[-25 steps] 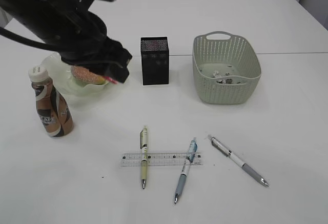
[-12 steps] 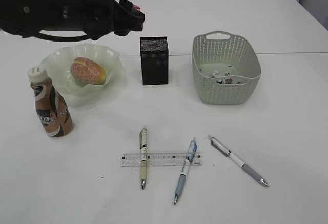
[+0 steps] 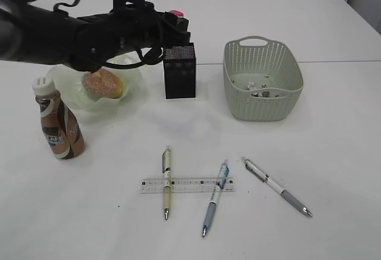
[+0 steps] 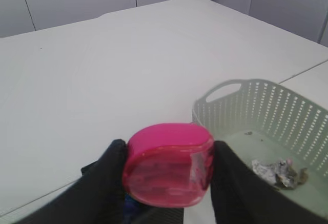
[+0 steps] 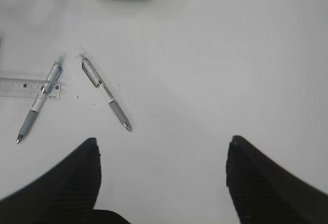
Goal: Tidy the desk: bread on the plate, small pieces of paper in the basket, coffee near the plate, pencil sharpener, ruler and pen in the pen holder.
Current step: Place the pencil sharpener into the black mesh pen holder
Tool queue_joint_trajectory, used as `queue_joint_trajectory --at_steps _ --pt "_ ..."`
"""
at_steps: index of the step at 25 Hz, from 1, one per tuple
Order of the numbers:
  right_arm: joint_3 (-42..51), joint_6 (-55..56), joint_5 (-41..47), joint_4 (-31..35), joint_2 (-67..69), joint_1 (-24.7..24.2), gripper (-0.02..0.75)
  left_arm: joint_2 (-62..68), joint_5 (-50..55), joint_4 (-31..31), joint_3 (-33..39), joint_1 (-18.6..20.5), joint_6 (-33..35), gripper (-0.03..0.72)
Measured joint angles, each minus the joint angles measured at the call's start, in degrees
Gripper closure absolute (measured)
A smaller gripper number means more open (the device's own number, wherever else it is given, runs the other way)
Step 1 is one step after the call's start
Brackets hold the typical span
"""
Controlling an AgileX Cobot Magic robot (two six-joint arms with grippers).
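Step in hand: the pencil sharpener (image 4: 168, 163) was being carried to the pen holder (image 3: 179, 70), judging from where it hung.
Left fingers (image 4: 113, 175): clenched on the pink sharpener, one on each side of it, with nothing under it but air.
Sharpener's place: just above the holder's far rim in the exterior view (whether over the opening or a little behind it, I could not tell).
Right fingers (image 5: 246, 175): released and empty, hanging over bare worktop (image 5: 205, 55) well to the right of the holder.
Already settled: bread (image 3: 102, 84) on the plate (image 3: 132, 69) left of the holder, coffee (image 3: 58, 127) beside that plate, paper scraps (image 3: 259, 90) in the basket (image 3: 262, 78) right of the holder.
Still out: ruler (image 3: 187, 184) and three pens (image 3: 166, 182) lay in front of the holder, two pens crossing the ruler.
Next move: probably centring the sharpener over the opening, lowering a little, then letting go.
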Motion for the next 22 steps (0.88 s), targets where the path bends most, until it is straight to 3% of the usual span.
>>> queue_joint_trajectory --at_steps 8,22 --pt "0.0 0.0 0.0 0.09 0.0 0.0 0.176 10.57 5.21 -0.47 -13.06 0.49 0.0 0.356" --pt "0.0 0.0 0.0 -1.92 0.0 0.0 0.176 16.45 7.13 -1.33 -20.74 2.65 0.0 0.356"
